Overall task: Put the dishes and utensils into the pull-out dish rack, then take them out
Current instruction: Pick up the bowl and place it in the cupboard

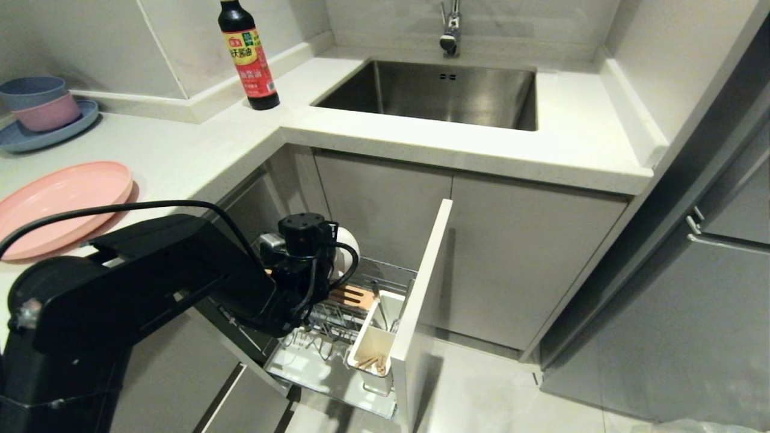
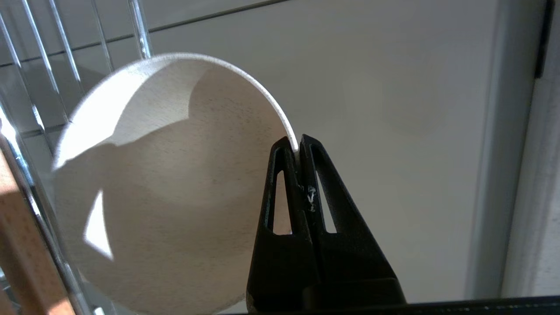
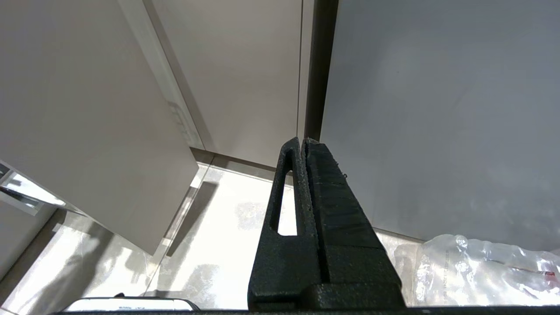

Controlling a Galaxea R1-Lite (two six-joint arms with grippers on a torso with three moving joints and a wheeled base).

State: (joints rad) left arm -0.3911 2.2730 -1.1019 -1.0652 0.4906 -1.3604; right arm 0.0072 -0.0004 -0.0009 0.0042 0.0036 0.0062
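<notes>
One item is in hand: the left gripper (image 2: 298, 146) has its fingers (image 2: 280, 197) pinched on the thin rim of the cream-white bowl (image 2: 175, 183), which is tipped on edge over the far left of the pull-out dish rack (image 1: 337, 337), beside its chrome wires. Judged rigid, light and smooth, the bowl may pivot or slip in a rim pinch; a deeper bite on the wall seems safer. Chopsticks (image 1: 368, 362) sit in the utensil cup (image 1: 376, 343). Pink plate (image 1: 60, 201) lies on the desk (image 1: 180, 150), far left. Right gripper (image 3: 302, 142) hangs parked, fingers closed, empty.
</notes>
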